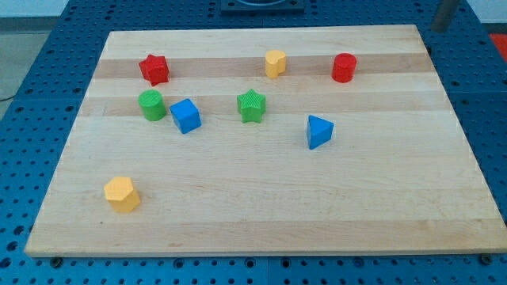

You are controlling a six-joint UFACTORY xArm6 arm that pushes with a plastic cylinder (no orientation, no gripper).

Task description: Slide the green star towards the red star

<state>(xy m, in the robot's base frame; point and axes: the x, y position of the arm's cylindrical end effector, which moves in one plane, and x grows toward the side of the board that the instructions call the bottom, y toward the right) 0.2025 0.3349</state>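
I see the wooden counter [261,222] filling most of the view, resting on a blue perforated base [24,71]. My tip does not show on the board; only a blurred dark shape [444,14] sits at the view's top right corner, and I cannot tell what it is. I cannot tell any state for a pincer either.

The yellow block [122,194] sits alone near the view's bottom left. The blue wedge-like block [319,131] lies right of centre. The blue cube [186,115] sits just beside the green cylinder [152,104]. The green star [252,106] is near the board's middle, well apart from the red star [154,70] up at the left. The red cylinder [344,68] and a second yellow block [275,63] line the top.
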